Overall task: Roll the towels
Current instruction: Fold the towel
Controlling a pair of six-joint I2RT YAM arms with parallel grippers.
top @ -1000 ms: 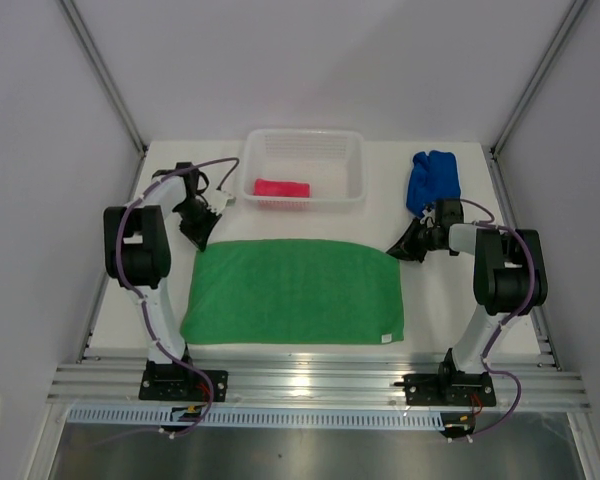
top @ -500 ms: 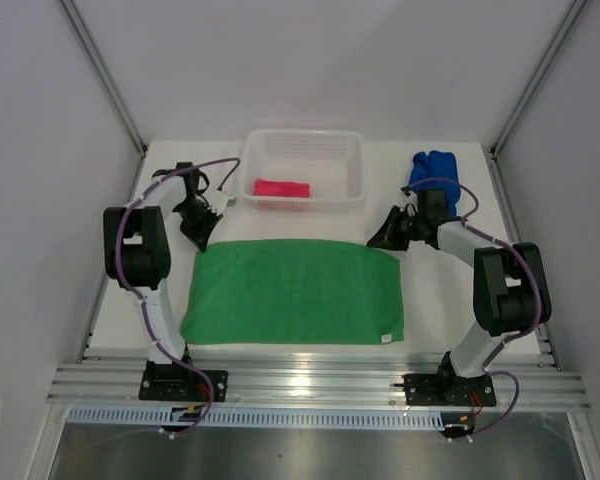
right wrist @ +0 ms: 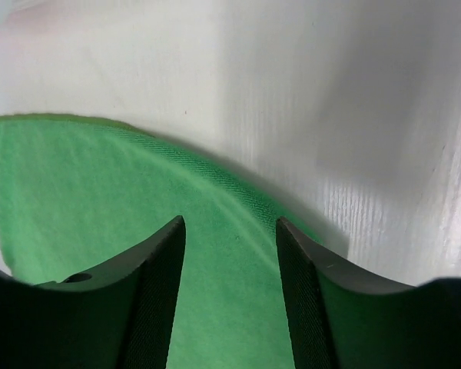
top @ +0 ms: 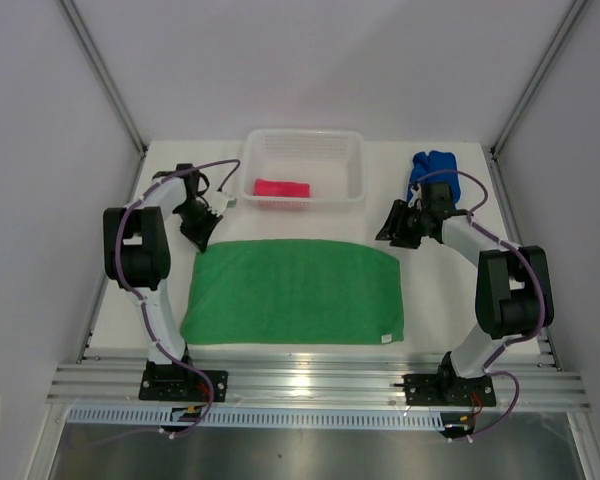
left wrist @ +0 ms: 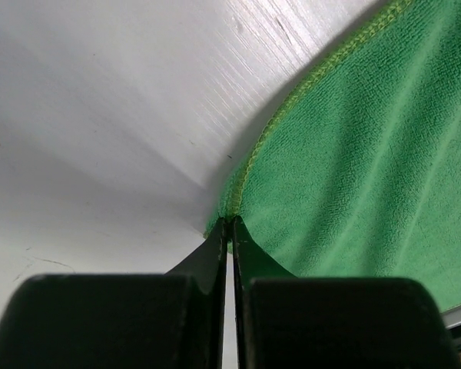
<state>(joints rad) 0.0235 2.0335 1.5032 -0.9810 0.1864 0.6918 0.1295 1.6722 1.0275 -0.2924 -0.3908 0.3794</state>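
The green towel [top: 295,290] lies spread flat in the middle of the table. At its far left corner my left gripper [top: 197,243] is shut, and the left wrist view shows its tips [left wrist: 230,224] pinching the stitched hem of the green towel [left wrist: 353,169]. My right gripper [top: 385,235] hovers at the far right corner with its jaws open [right wrist: 230,231], green cloth [right wrist: 100,192] showing beneath and between them. The pink towel [top: 282,187] lies rolled inside the basket. The blue towel [top: 433,178] sits bunched at the back right, behind the right arm.
A white mesh basket [top: 305,134] stands at the back centre of the white table [top: 440,300]. Metal rails run along the near edge, and grey walls close in on both sides.
The right gripper rose over the green towel's far right corner and opened. The left gripper closed on the far left corner and stayed in place.
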